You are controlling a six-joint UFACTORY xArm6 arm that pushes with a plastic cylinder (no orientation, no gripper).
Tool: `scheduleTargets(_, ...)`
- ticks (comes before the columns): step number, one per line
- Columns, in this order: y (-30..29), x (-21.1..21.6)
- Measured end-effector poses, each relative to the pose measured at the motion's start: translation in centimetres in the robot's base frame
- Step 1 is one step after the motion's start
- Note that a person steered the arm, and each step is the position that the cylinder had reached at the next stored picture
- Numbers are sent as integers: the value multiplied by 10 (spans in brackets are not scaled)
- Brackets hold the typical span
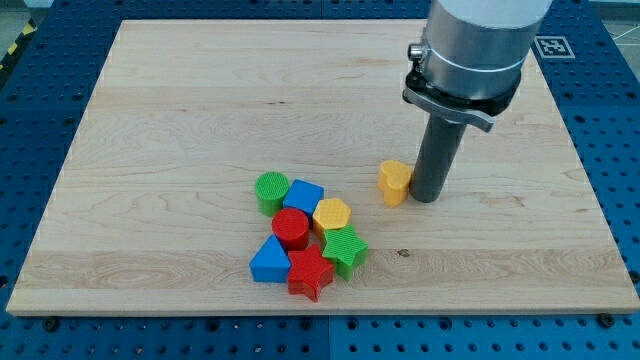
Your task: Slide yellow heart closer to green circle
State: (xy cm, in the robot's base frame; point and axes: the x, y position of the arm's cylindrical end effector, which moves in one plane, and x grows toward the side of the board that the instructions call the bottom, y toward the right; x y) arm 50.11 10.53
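Camera view puts our tip [428, 198] just right of the yellow heart [395, 183], seemingly touching. We carry no pincer; the green circle [271, 190] lies farther left, so we push leftward.

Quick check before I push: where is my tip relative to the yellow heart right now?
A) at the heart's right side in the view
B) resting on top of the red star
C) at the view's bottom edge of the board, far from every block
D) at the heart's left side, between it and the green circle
A: my tip stands right beside the yellow heart on the view's right, with the green circle off to the view's left.
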Motion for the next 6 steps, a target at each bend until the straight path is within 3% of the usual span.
scheduleTargets(6,-81,-6)
